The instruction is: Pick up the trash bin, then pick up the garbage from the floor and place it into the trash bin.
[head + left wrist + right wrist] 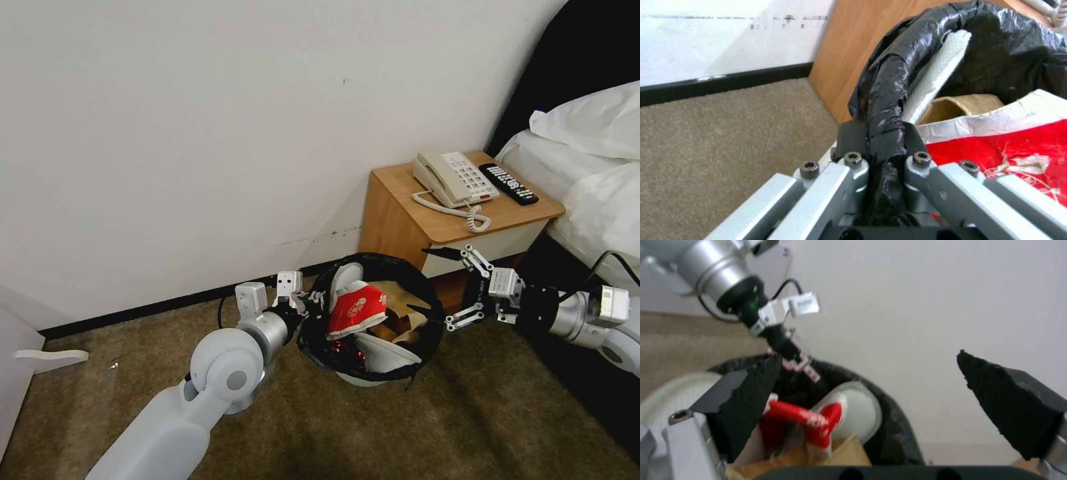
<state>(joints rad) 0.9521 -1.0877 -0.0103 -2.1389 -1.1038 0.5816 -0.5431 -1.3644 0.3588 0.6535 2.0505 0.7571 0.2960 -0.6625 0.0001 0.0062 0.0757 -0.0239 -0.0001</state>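
Clamped on the bag-wrapped rim, the left gripper point(882, 146) holds the trash bin point(373, 373) off the floor point(467, 427), full of litter beside the nightstand point(400, 213), while the right gripper point(448, 285) hangs spread and empty just beside the rim, so filling looks about finished and any next pick-up calls for finding leftover garbage.

My left arm reaches forward toward 1 o'clock, its left gripper point(305, 301) clamped on the trash bin point(373, 381) rim. My right arm comes in from 3 o'clock; the right gripper point(435, 283) hangs just beside the rim, jaws spread wide.
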